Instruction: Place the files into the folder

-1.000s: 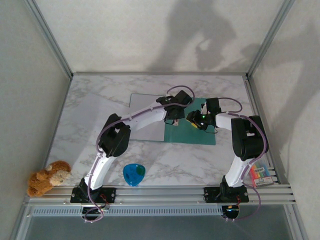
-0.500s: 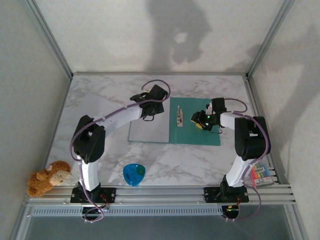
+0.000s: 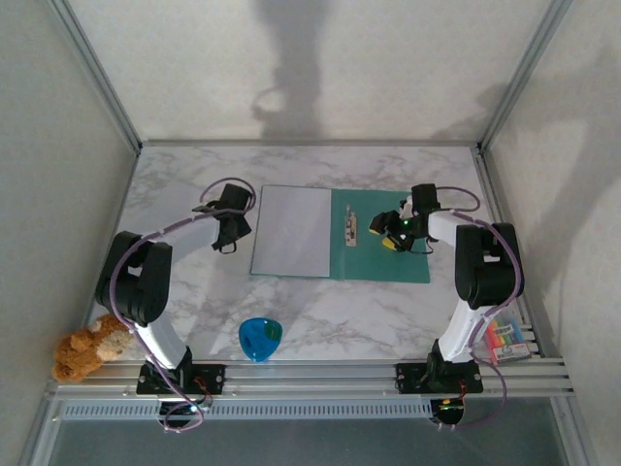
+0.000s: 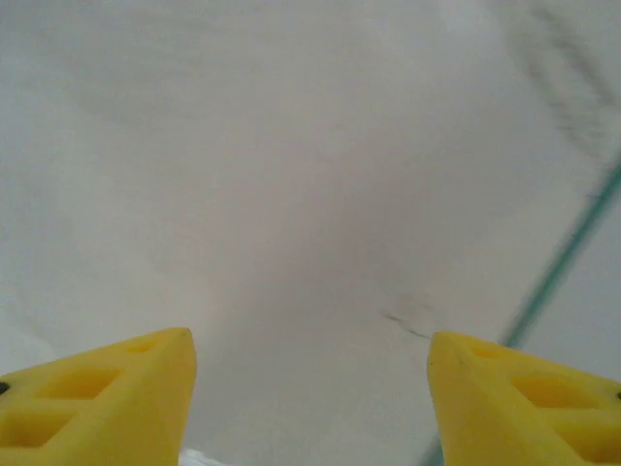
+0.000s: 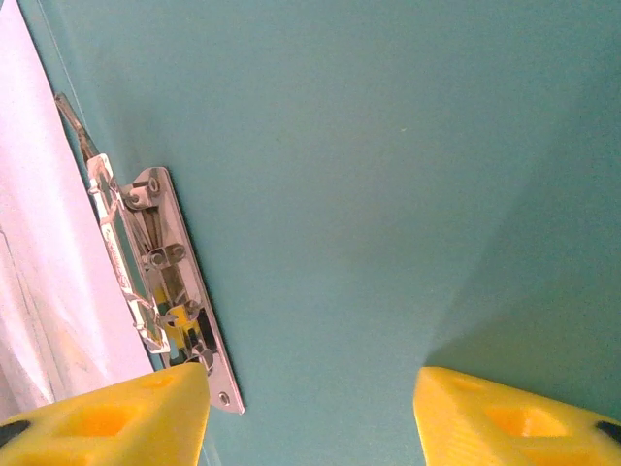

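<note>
Tabletop (image 3: 175, 184), left end effector (image 4: 310, 388) parted, empty

A: Where is the large flat teal-green paper folder (image 3: 388, 254) laid?
B: Open on the marble-patterned table (image 3: 175, 184), toward the back. A silver metal clip (image 3: 350, 227) is fixed on its right half, just beside the fold.
A: What is set around it?
B: A small blue plastic cup (image 3: 260, 337) before it, near the front edge. A brown plush toy (image 3: 92, 345) is placed at the front left corner, a pack of coloured markers (image 3: 506, 338) at the front right.

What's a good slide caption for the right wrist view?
Yellow jaws stand open above the open teal folder, its metal clip lying beside white paper.
</note>
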### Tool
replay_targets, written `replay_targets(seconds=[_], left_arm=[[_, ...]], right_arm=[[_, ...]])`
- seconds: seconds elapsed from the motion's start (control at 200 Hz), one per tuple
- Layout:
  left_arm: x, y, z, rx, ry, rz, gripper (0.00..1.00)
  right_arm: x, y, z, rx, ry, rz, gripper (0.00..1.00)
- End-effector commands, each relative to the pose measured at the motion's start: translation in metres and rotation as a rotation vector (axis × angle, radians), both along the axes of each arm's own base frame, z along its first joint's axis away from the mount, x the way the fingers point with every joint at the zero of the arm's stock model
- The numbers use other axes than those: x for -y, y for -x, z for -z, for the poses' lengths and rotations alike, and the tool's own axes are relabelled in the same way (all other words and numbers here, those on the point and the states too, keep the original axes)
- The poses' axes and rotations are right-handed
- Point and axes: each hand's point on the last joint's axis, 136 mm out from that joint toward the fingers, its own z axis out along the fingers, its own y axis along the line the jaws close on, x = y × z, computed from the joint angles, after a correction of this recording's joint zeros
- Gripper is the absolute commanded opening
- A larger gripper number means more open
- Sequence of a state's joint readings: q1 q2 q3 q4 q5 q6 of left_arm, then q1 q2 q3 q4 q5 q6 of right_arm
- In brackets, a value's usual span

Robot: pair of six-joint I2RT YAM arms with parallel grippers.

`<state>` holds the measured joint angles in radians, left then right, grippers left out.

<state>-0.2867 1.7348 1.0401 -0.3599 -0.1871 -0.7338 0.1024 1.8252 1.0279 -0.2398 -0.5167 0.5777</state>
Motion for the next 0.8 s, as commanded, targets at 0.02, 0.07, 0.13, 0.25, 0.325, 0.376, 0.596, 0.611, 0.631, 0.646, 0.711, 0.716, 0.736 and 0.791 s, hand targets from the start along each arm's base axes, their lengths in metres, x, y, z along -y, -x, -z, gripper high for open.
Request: replay_targets(seconds=[0.02,0.07,0.13,0.25,0.325,0.376,0.596,0.611,0.631,0.646,0.711,0.716,0.736,0.791], left_arm=[[0.013,-0.009,-0.008,0.064,0.101,0.025,0.65],[0.013,-0.006,-0.004,0.065,0.129,0.022,0.65],[0.014,-0.002,-0.001,0.069,0.162,0.02,0.66],[0.015,0.008,0.007,0.05,0.189,0.015,0.66],[0.012,0.02,0.015,0.012,0.186,-0.001,0.66],[0.006,0.032,0.022,-0.023,0.167,-0.023,0.66],[-0.02,0.089,0.037,-0.146,0.085,-0.08,0.65],[-0.022,0.093,0.036,-0.15,0.075,-0.088,0.65],[-0.026,0.098,0.034,-0.153,0.057,-0.1,0.64],[-0.028,0.102,0.033,-0.157,0.041,-0.108,0.64],[-0.036,0.112,0.025,-0.16,-0.013,-0.123,0.64],[-0.036,0.113,0.025,-0.161,-0.017,-0.123,0.64],[-0.039,0.116,0.022,-0.163,-0.032,-0.131,0.64],[-0.048,0.123,0.013,-0.169,-0.08,-0.156,0.65]], right_arm=[[0.005,-0.007,-0.031,0.041,0.02,-0.001,0.62],[0.002,-0.011,-0.043,0.06,0.003,-0.006,0.62],[-0.003,-0.015,-0.057,0.085,-0.018,-0.015,0.62],[-0.021,-0.024,-0.081,0.131,-0.052,-0.048,0.62],[-0.037,-0.029,-0.093,0.156,-0.073,-0.077,0.62],[-0.049,-0.034,-0.099,0.165,-0.091,-0.097,0.62],[-0.115,-0.051,-0.116,0.194,-0.158,-0.217,0.61],[-0.121,-0.051,-0.117,0.196,-0.163,-0.229,0.62],[-0.128,-0.052,-0.117,0.2,-0.168,-0.245,0.62],[-0.135,-0.051,-0.117,0.202,-0.172,-0.262,0.62],[-0.164,-0.053,-0.118,0.223,-0.189,-0.327,0.61],[-0.166,-0.053,-0.118,0.224,-0.19,-0.33,0.61],[-0.174,-0.053,-0.116,0.227,-0.191,-0.348,0.61],[-0.196,-0.053,-0.115,0.25,-0.197,-0.39,0.59]])
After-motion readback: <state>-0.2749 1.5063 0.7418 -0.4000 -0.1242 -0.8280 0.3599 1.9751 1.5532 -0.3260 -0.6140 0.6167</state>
